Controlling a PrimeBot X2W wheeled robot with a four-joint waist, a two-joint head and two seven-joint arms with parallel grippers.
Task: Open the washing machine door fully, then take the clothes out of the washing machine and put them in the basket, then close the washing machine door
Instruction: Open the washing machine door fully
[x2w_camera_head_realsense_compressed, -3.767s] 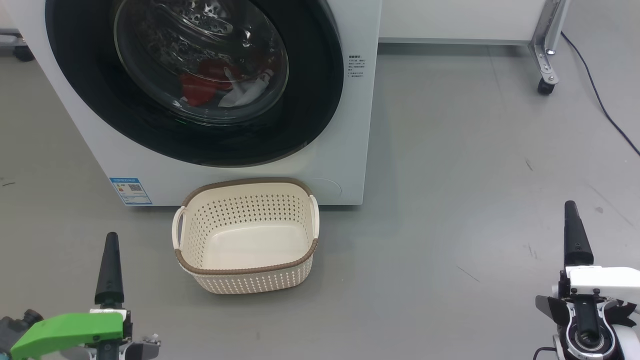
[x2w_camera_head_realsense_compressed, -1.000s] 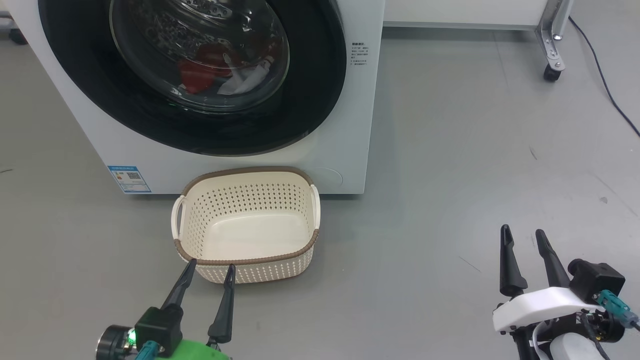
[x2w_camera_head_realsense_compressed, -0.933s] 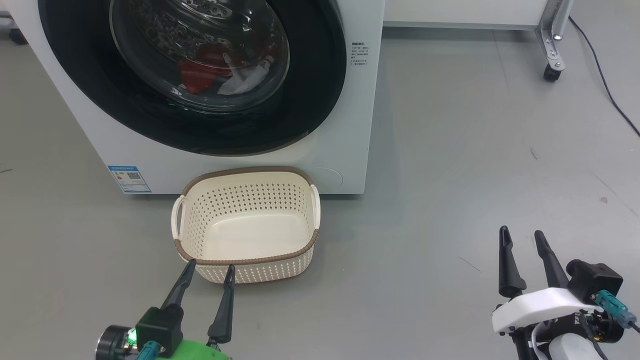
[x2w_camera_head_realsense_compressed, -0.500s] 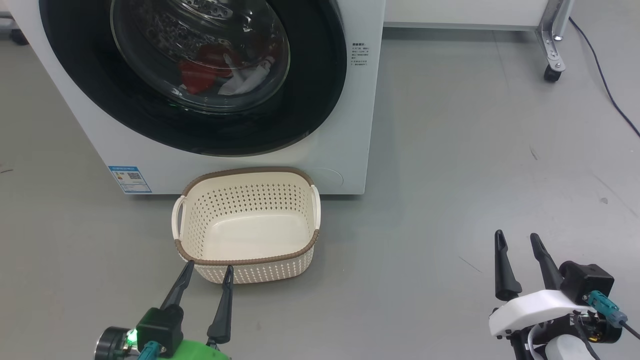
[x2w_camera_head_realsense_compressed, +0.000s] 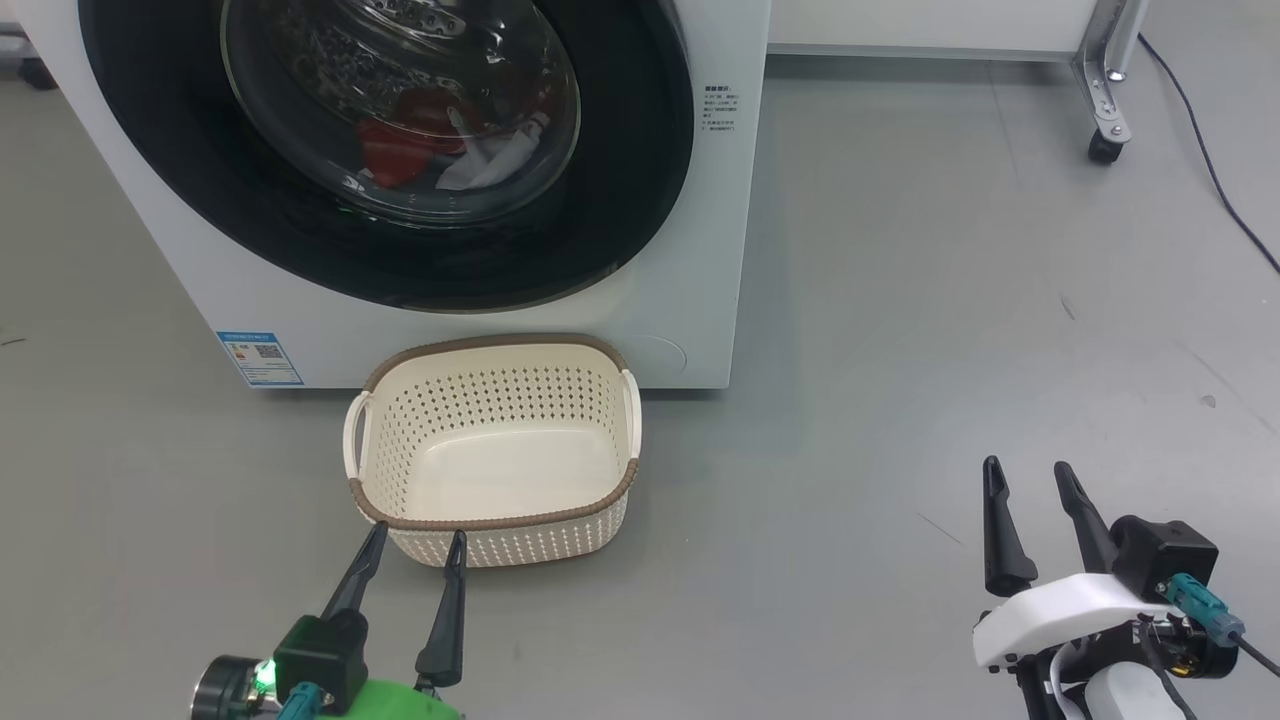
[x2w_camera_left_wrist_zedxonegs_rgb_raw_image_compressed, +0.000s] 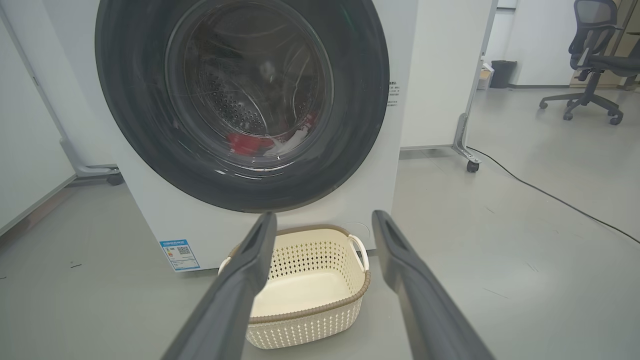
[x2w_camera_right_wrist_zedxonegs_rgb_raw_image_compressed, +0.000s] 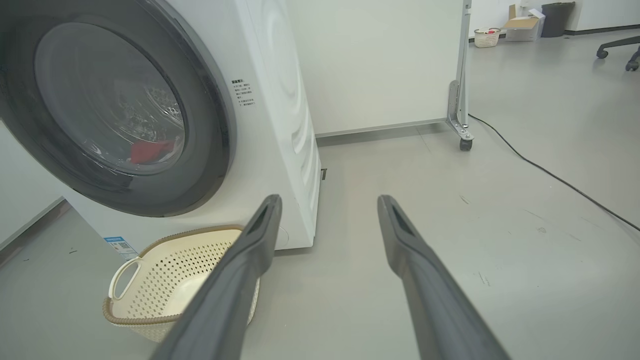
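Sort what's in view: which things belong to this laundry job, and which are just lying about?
Job: washing machine, door shut, clothes inside, basket, left hand and right hand, both open.
Lying about: cable, castor, office chair, bin.

the left end effector (x2w_camera_head_realsense_compressed: 418, 530) sits low left in the head view, its two dark fingers (x2w_camera_head_realsense_compressed: 441, 620) spread apart and empty, angled up from a green wrist housing (x2w_camera_head_realsense_compressed: 390, 702). the right end effector (x2w_camera_head_realsense_compressed: 1025, 463) sits low right — fingers likewise parted, holding nothing — above a white wrist shell (x2w_camera_head_realsense_compressed: 1060, 605).
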